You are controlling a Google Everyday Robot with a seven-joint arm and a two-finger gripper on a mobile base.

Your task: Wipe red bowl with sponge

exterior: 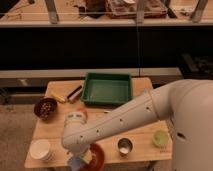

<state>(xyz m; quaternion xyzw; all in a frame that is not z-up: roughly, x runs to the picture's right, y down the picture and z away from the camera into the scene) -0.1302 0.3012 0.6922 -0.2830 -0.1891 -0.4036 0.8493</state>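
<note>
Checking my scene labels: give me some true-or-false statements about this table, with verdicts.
The green tray lies at the far side of the table. True.
The bowl of nuts sits inside the tray. False: it stands on the table, picture-left of the tray.
The gripper is down at the near edge over the red bowl. True.
The white bowl is stacked on the red bowl. False: it stands apart, near left corner.
The metal cup stands between the red bowl and the small green bowl. True.

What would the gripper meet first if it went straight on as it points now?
Probably the red bowl, just below the gripper at the front edge of the table; depth is unclear.
</note>
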